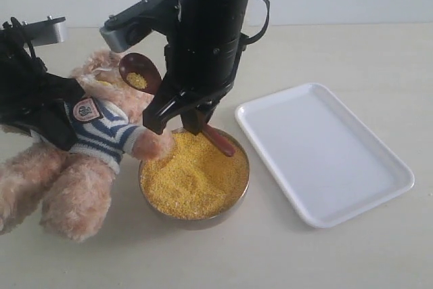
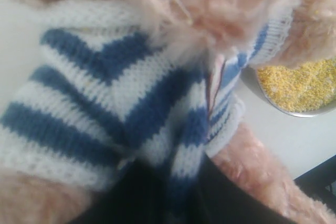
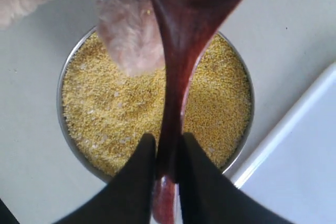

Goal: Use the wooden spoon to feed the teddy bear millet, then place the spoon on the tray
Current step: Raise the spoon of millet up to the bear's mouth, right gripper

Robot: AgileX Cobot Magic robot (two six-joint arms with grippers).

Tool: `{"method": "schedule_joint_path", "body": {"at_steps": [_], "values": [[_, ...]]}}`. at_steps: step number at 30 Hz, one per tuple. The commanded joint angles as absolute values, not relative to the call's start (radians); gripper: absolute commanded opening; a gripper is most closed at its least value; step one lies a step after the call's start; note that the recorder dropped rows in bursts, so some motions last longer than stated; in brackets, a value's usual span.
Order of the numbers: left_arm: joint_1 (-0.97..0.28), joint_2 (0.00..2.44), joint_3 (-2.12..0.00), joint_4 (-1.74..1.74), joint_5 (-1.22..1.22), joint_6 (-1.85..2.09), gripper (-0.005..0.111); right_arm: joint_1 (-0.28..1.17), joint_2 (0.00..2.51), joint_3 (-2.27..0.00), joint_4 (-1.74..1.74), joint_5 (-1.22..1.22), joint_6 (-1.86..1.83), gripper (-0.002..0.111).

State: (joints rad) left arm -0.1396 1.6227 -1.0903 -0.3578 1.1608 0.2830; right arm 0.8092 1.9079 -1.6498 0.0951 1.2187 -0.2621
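Feeding step, likely near its end. On the desk [image 1: 352, 52]: bear [image 1: 74, 187] propped at left, clamped by the shirt in the closed left pincer [image 1: 57, 133]; tray [image 1: 325, 153] at right; bowl [image 1: 245, 177] of millet [image 1: 193, 174] between. Spoon [image 1: 139, 72] up at the bear's face, a few grains aboard, handle pinched narrowly in the right pincer [image 3: 167, 145]. Next, probably: move spoon further left, toward the bear's mouth.

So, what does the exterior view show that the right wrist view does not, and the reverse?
Only exterior: the whole teddy bear, the left gripper holding its shirt, the full tray. Only right wrist: up close, the right gripper pinching the handle of the wooden spoon. Both: the millet in the metal bowl, some grains in the spoon, the bear's paw over the bowl.
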Motion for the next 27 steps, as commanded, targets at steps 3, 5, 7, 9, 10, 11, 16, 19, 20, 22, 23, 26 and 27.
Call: {"method": "schedule_joint_path", "body": {"at_steps": [3, 5, 7, 9, 10, 11, 16, 19, 20, 22, 23, 26, 27], "values": [[-0.137, 1.612, -1.089, -0.377, 1.16, 0.296, 0.004, 0.806, 1.963, -1.681, 0.093, 1.221, -0.259, 0.0], [-0.137, 1.612, -1.089, -0.377, 1.16, 0.296, 0.004, 0.806, 1.973, -1.712, 0.093, 1.221, -0.263, 0.0], [-0.137, 1.612, -1.089, -0.377, 1.16, 0.296, 0.004, 0.806, 1.981, -1.744, 0.093, 1.221, -0.263, 0.0], [-0.137, 1.612, -1.089, -0.377, 1.16, 0.296, 0.004, 0.806, 1.992, -1.768, 0.093, 1.221, -0.263, 0.0], [-0.137, 1.612, -1.089, -0.377, 1.16, 0.296, 0.004, 0.806, 2.005, -1.781, 0.093, 1.221, -0.261, 0.0], [-0.137, 1.612, -1.089, -0.377, 1.16, 0.296, 0.004, 0.806, 2.011, -1.789, 0.093, 1.221, -0.261, 0.0], [-0.137, 1.612, -1.089, -0.377, 1.16, 0.296, 0.004, 0.806, 2.038, -1.827, 0.095, 1.221, -0.261, 0.0], [-0.137, 1.612, -1.089, -0.377, 1.16, 0.296, 0.004, 0.806, 2.046, -1.843, 0.093, 1.221, -0.261, 0.0], [-0.137, 1.612, -1.089, -0.377, 1.16, 0.296, 0.004, 0.806, 2.048, -1.848, 0.091, 1.221, -0.261, 0.0], [-0.137, 1.612, -1.089, -0.377, 1.16, 0.296, 0.004, 0.806, 2.051, -1.855, 0.091, 1.221, -0.261, 0.0], [-0.137, 1.612, -1.089, -0.377, 1.16, 0.296, 0.004, 0.806, 2.052, -1.859, 0.09, 1.221, -0.261, 0.0], [-0.137, 1.612, -1.089, -0.377, 1.16, 0.296, 0.004, 0.806, 2.063, -1.873, 0.09, 1.221, -0.259, 0.0], [-0.137, 1.612, -1.089, -0.377, 1.16, 0.3, 0.004, 0.806, 2.067, -1.879, 0.092, 1.221, -0.257, 0.0]]}}
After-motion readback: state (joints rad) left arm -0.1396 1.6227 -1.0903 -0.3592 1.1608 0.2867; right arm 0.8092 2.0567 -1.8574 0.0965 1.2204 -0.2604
